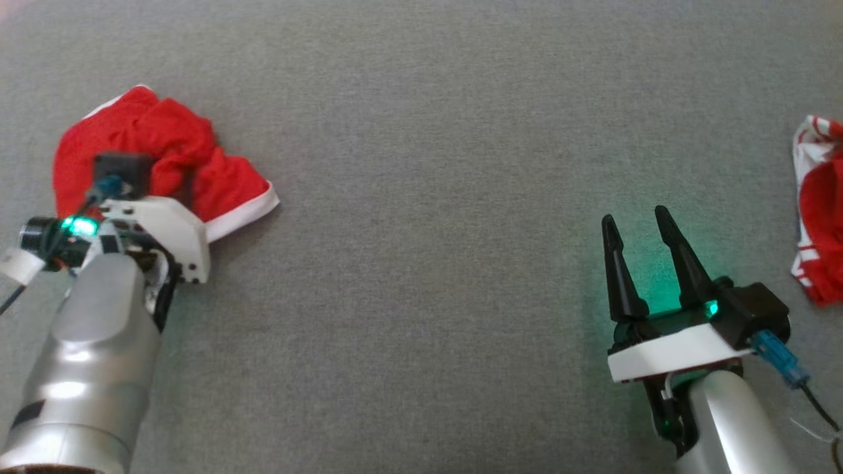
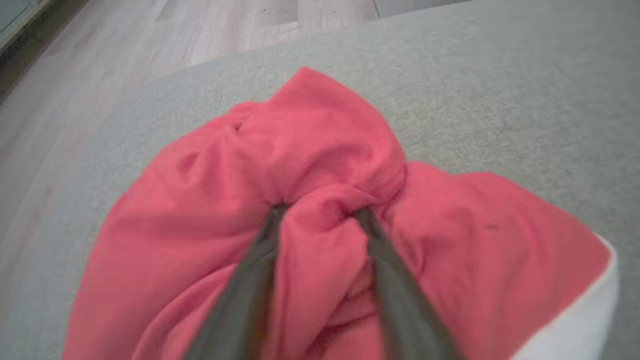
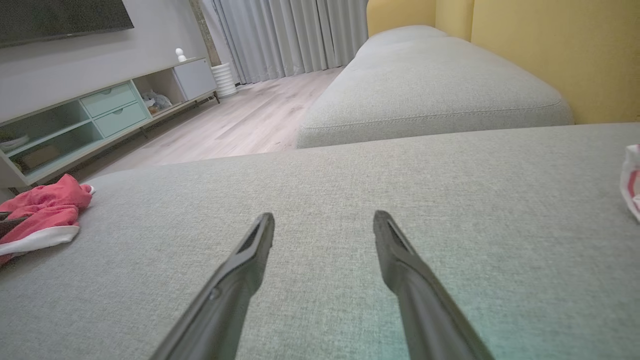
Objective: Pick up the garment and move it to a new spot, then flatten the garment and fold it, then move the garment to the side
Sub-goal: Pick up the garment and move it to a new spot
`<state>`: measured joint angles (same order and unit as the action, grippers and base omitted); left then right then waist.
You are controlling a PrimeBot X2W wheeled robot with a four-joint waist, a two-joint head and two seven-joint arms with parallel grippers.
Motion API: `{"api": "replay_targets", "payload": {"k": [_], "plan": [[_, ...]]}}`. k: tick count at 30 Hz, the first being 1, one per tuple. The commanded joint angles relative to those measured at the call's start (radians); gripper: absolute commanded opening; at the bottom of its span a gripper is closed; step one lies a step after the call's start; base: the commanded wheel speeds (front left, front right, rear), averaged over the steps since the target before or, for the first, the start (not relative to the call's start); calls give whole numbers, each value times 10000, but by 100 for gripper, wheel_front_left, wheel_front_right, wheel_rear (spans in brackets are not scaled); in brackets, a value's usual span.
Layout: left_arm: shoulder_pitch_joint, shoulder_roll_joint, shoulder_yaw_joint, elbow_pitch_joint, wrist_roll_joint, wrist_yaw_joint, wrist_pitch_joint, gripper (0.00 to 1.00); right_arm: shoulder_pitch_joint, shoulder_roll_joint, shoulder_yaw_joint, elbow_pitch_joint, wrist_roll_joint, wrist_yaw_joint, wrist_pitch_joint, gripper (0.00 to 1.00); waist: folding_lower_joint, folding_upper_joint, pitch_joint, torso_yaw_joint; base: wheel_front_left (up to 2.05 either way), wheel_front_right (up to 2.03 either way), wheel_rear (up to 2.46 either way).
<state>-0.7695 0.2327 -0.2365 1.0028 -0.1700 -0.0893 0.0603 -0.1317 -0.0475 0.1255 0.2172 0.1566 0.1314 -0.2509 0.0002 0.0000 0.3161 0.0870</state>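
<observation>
Open astride a ridge of the red garment, the left claw may pinch too little and drop it; the right claw gapes empty.

Left hand — fingers blurred — buries its tips in garment folds, grip unclear.

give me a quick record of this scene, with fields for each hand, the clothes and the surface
surface: grey sofa cushion
red garment: crumpled, white trim, lying on the cushion at the robot's left
left hand: open, pushed into the red garment, a fold bunched between its tips
right hand: open, holding nothing, over bare cushion
other garment: red and white, crumpled, at the right edge of the head view
stage: red garment not yet flattened or folded
</observation>
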Motion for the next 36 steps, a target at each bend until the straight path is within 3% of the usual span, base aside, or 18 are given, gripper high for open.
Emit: {"api": "replay_targets", "payload": {"k": [1,8,14,18,22,30,36], "plan": [[-396,514,319,4,-157,-46,-107,0,-235,-28,272,-321,-48,-7,-109,100,-2,0,9,-96,0,0,0],[-760,402,295,-218,-237,-78,-1858,0,-211,-28,254,-218,59,-7,-109,100,-2,0,-350,-227,0,0,0],[-956,-31,189,-1577,-371,-209,-3136,0,-75,-28,332,-131,267,-7,-109,100,-2,0,-1019,-383,0,0,0],[-536,-437,-87,-3583,-552,-331,-3214,0,74,-28,453,-53,461,-7,-109,100,-2,0,-1498,-561,0,0,0],[-134,-630,-502,-4553,-883,-384,-3145,0,120,-28,532,-58,565,-7,-109,100,-2,0,-1641,-766,0,0,0],[250,-641,-1663,-5864,-1339,-410,-1920,0,-101,-28,750,-229,802,-7,-109,100,-2,0,-1094,-1576,0,0,0],[193,-804,-2286,-5980,-1335,-399,-1558,0,-399,-28,937,-322,1044,-7,-109,100,-2,0,-529,-2370,0,0,0]]}}
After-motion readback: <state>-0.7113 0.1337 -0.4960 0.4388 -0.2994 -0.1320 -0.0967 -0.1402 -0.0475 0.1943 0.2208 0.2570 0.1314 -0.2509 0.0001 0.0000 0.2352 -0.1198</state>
